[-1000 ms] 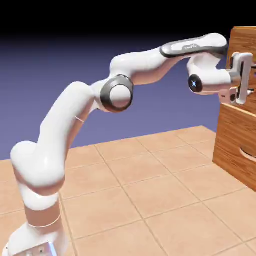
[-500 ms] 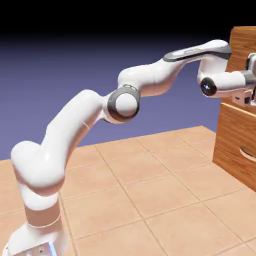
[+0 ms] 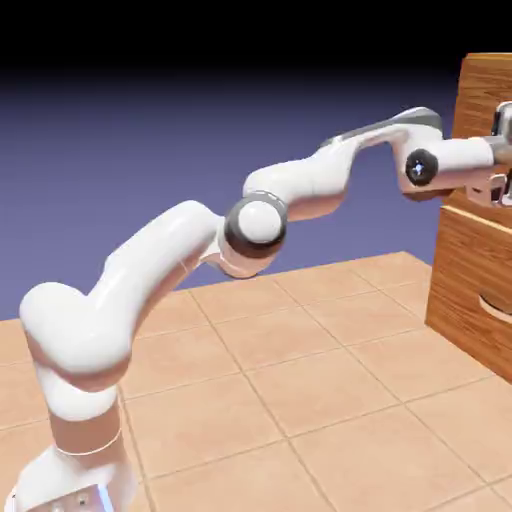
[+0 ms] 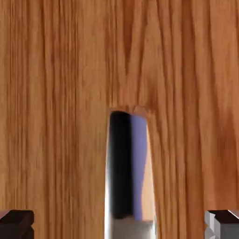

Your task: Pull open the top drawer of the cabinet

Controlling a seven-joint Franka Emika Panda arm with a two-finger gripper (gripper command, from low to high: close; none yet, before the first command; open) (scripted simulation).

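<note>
Claw point(image 4: 119, 225) spread wide around the shiny, mirror-like metal handle point(image 4: 130, 172) on the warm brown, wood-grain top drawer point(image 4: 56, 93), at the cabinet's upper front, we should centre the handle between both tips, close squarely, then pull straight back.

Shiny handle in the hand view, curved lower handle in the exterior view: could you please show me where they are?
Shiny handle point(image 4: 121, 168): hand view, middle of its face.
Lower handle point(image 3: 494, 308): exterior view, its pale curve.
</note>
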